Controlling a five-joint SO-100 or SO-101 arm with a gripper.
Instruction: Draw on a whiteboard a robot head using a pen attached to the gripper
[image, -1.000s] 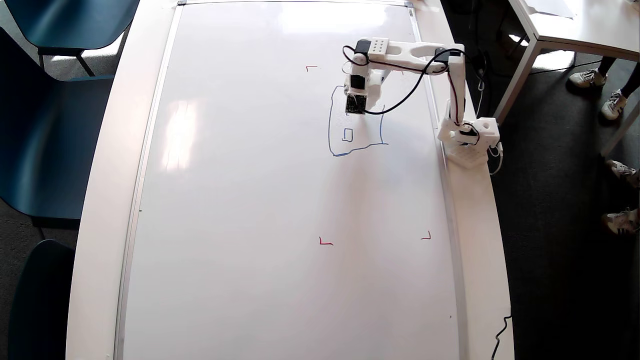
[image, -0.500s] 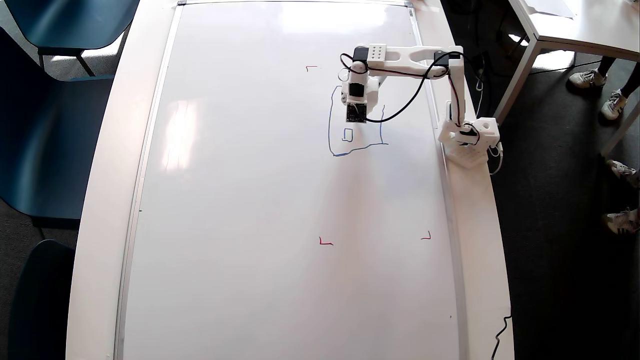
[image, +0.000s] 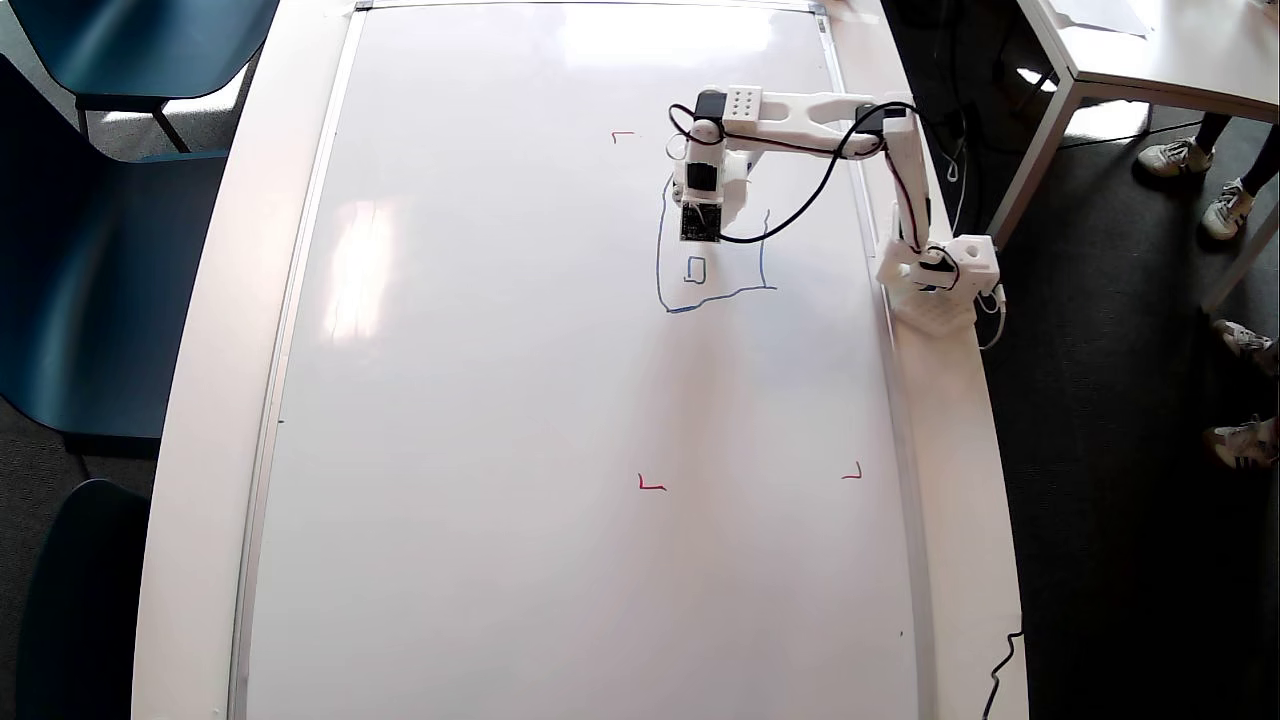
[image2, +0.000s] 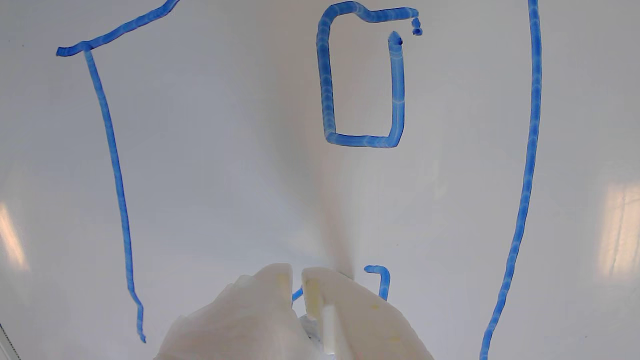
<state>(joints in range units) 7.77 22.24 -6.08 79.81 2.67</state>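
While the arm reaches in from the right of the overhead frame, the scene reads as follows.
Whiteboard (image: 480, 400): glossy white, fills most of the overhead frame, thin silver frame, lying on a white table (image: 200, 400).
Red corner marks (image: 651, 484): small, three visible, one at upper centre and two lower right of centre.
Robot head (image: 710, 295): unfinished blue outline in the upper right of the overhead frame; left, bottom and right sides drawn, top partly covered by the arm.
Inner rectangle (image2: 362, 75): small blue box at top centre of the wrist frame, with a gap at its upper right corner.
New stroke (image2: 380, 280): short blue hook just right of the fingertips, low in the wrist frame.
Gripper (image2: 297, 280): white fingers (image2: 265, 310) nearly together at bottom centre, a narrow slit between them; over the outline's upper left in the overhead view (image: 700, 205).
Pen: not clearly visible; I cannot tell whether the fingers clamp it.
Arm base (image: 940, 275): white, on the table rim at right.
Chairs (image: 90, 260): dark blue, left edge.
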